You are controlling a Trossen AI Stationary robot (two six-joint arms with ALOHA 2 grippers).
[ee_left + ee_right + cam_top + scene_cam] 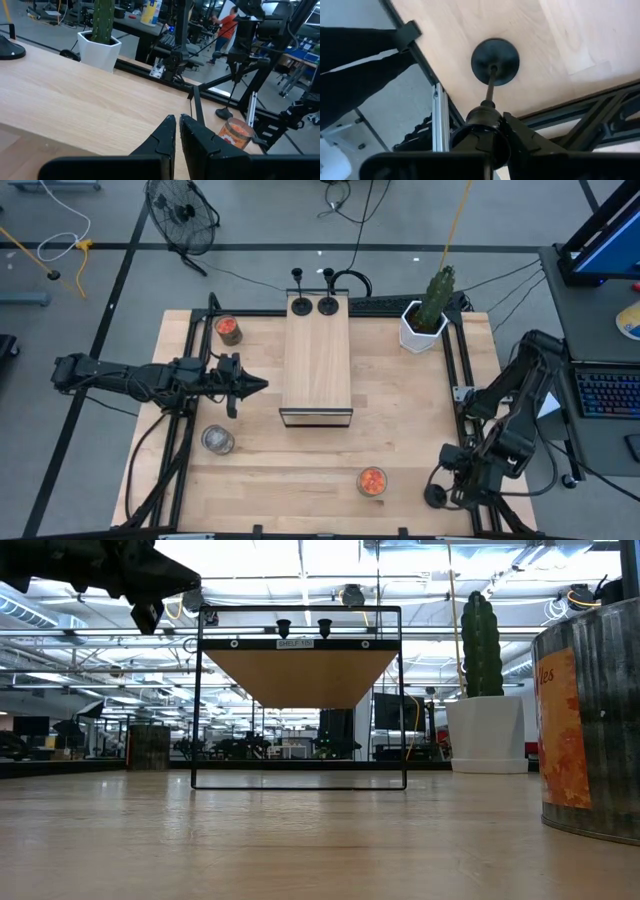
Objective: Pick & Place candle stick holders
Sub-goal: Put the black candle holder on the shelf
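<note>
Presently, the right gripper (492,131) sits at the table's (300,465) near right corner, fingers pinched on the top of a black holder (494,61); its stem runs straight from base to jaws, and the base meets the wood just inside the frame rail. From overhead the arm hides most of it. The left gripper (252,385), fingers pressed together and empty, hovers left of the wooden box (317,360). Open tabletop lies between box and front edge.
</note>
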